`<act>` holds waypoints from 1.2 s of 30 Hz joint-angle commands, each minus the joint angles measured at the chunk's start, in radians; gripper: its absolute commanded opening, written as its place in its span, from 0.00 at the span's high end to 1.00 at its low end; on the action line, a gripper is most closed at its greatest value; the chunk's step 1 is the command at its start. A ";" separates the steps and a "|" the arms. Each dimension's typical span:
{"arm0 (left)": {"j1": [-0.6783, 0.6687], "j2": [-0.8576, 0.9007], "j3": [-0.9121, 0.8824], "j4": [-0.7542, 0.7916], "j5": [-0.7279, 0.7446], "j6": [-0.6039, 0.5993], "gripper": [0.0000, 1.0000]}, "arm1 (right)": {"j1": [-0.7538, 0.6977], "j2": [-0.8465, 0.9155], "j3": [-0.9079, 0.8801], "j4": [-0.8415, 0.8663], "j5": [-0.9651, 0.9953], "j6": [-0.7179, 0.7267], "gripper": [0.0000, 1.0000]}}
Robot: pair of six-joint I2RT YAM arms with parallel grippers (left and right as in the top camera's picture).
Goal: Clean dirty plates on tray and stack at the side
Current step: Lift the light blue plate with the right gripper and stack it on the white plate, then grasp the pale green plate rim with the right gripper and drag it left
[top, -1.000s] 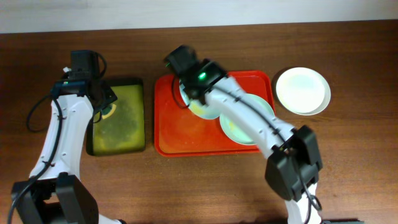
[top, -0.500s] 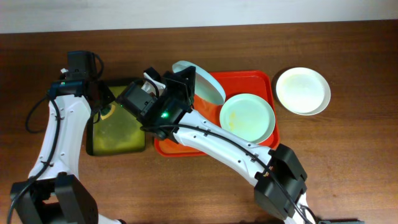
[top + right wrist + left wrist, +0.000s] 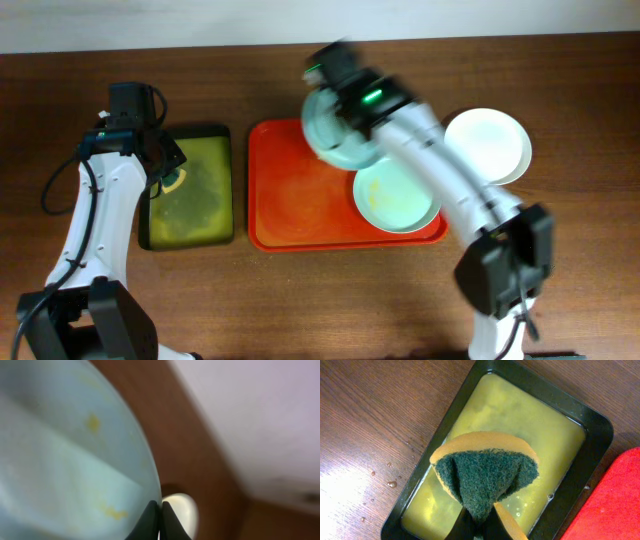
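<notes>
The right gripper (image 3: pixel 160 511) has its fingers (image 3: pixel 150 521) pressed together on the rim of a mint plate (image 3: pixel 60 460), pinching its edge. Yellow smears show on the plate's face. Seen from above, this plate hangs over the far edge of the red tray (image 3: pixel 290 200), and its near edge overlaps the second mint plate (image 3: pixel 395 195), which lies flat in the tray's right half. The tray's left half is bare. The white plate (image 3: pixel 487 145) sits on the table (image 3: pixel 560 290) just beside the tray's far right corner, and there is open wood in front of both trays.

Half a second ago the right arm reached left across the tray with the plate tipped up near the black tray (image 3: pixel 190 128). Now it has swung back right, blurred with speed, stretching from the near right of the table up over the flat mint plate.

The left gripper (image 3: pixel 477 529) has not moved. Its fingers are closed on a folded sponge (image 3: pixel 485 472), green scouring side up, held above the yellow-green liquid in the black tray. That arm curves in from the table's left side.
</notes>
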 commanded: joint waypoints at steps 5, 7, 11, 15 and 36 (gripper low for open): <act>0.002 -0.004 -0.005 0.000 0.006 -0.009 1.00 | -0.653 0.040 0.007 -0.109 -0.995 0.129 0.96; 0.002 -0.004 -0.005 0.000 0.006 -0.009 1.00 | -0.761 0.067 0.007 -0.132 -1.046 0.129 0.96; 0.002 -0.004 -0.005 0.000 0.006 -0.009 1.00 | -0.910 0.124 0.001 -0.159 -1.065 0.127 0.96; 0.002 -0.004 -0.005 0.004 0.007 -0.009 1.00 | -0.935 0.150 -0.003 -0.157 -1.066 0.122 0.96; 0.002 -0.004 -0.005 0.003 0.007 -0.009 1.00 | -0.334 0.150 -0.217 -0.225 -0.504 0.150 0.34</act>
